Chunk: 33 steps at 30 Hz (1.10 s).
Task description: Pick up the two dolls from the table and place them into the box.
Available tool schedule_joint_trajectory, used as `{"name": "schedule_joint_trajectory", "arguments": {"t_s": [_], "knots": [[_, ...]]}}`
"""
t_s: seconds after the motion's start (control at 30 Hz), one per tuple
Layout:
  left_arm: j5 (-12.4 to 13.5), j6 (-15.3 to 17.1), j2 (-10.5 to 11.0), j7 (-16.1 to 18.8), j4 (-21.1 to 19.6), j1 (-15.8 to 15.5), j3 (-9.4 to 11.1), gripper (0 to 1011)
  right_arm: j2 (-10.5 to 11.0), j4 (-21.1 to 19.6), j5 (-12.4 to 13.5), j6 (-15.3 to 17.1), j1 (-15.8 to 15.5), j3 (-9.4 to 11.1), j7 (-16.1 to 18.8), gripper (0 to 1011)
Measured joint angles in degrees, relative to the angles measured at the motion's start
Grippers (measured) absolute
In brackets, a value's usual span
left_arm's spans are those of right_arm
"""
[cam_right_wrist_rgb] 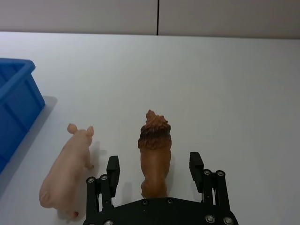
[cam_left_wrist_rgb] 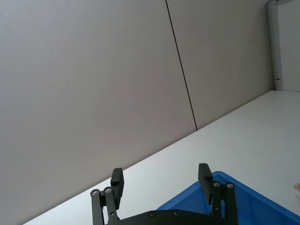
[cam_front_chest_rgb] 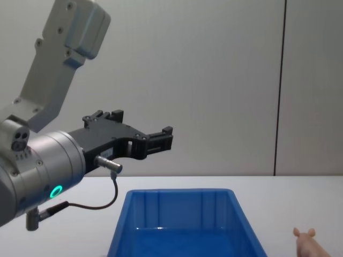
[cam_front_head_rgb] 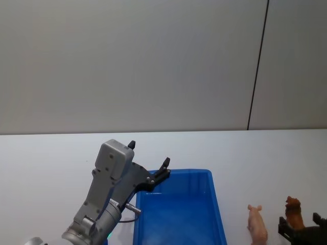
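- right claw [cam_right_wrist_rgb: 154, 161] is down low over the table [cam_right_wrist_rgb: 225, 84], jaws spread, one finger on each side of the brown doll [cam_right_wrist_rgb: 154, 140]. as far as we can tell, neither finger is touching it
- the brown doll stands on the table, well to the right of the box [cam_right_wrist_rgb: 16, 103]. the pig [cam_right_wrist_rgb: 68, 173] is just beside it on the box side. both are outside the box, so we'd say none of the task is done
- step in hand, we reckon: close on the brown doll. it looks about centred between the fingers, so close straight in with no sideways nudge
- it looks rounded and lumpy, so we'd clamp the thick middle of the body, squeeze slowly, and check it doesn't twist before lifting
- one finger is close to the pig, so lift straight up first, then swing toward the box
- left claw [cam_front_head_rgb: 148, 153] hangs above the box's far left corner, spread and empty. we'd bring the doll in over the right rim to keep clear of that arm
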Motion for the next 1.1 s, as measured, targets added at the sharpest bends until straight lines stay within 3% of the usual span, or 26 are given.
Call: {"name": "schedule_joint_trajectory", "arguments": {"t_s": [0.17, 0.27, 0.33, 0.5, 0.77, 1.1], "knots": [[0.0, 0.0, 0.0, 0.0, 0.0, 0.0, 0.0, 1003, -0.3, 1.3, 0.4, 0.8, 0.1, 0.0, 0.2, 843], [0.0, 0.0, 0.0, 0.0, 0.0, 0.0, 0.0, 1003, -0.5, 1.7, 0.6, 1.1, 0.1, 0.0, 0.2, 713], [0.0, 0.0, 0.0, 0.0, 0.0, 0.0, 0.0, 1003, -0.5, 1.9, 0.7, 1.3, 0.1, 0.0, 0.2, 705], [0.0, 0.0, 0.0, 0.0, 0.0, 0.0, 0.0, 1003, -0.8, 2.1, 0.7, 1.7, 0.0, 0.1, 0.0, 505], [0.0, 0.0, 0.0, 0.0, 0.0, 0.0, 0.0, 1003, -0.8, 1.1, -0.1, 1.1, -0.3, 0.2, 0.0, 287], [0.0, 0.0, 0.0, 0.0, 0.0, 0.0, 0.0, 1003, -0.8, -1.8, -2.2, -1.5, -0.1, 0.1, 2.3, 287]]}}
